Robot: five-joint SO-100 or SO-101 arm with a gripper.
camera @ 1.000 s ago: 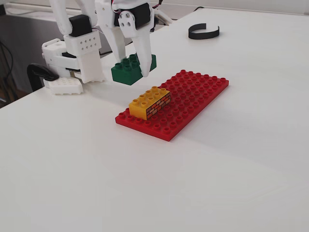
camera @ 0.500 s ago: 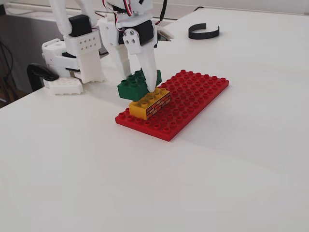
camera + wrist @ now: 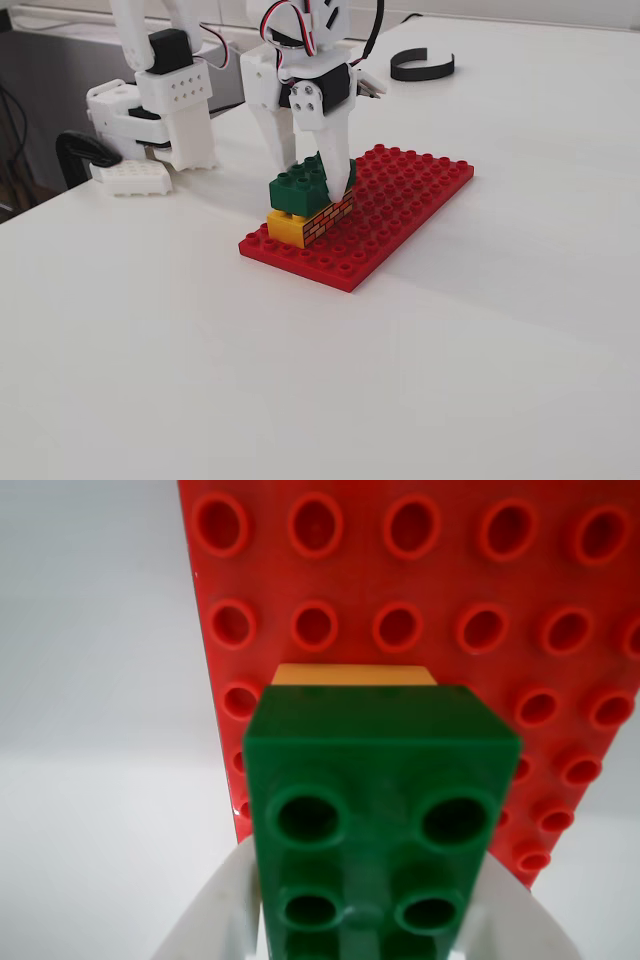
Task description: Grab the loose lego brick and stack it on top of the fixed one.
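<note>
The dark green loose brick (image 3: pixel 380 780) sits on top of the yellow fixed brick (image 3: pixel 355 675), of which only a thin edge shows in the wrist view. In the fixed view the green brick (image 3: pixel 300 185) rests on the yellow brick (image 3: pixel 310 225) with brick-wall sides, near one end of the red baseplate (image 3: pixel 400 200). My gripper (image 3: pixel 315 175) reaches down from above with a white finger on each side of the green brick, shut on it. In the wrist view the gripper (image 3: pixel 370 920) shows as white fingers (image 3: pixel 215 910) flanking the brick at the bottom.
The red studded baseplate (image 3: pixel 450 580) lies on a white table (image 3: pixel 450 380). The arm's white base (image 3: pixel 160 110) and a black clamp (image 3: pixel 85 150) stand at the back left. A black curved clip (image 3: pixel 420 65) lies at the back.
</note>
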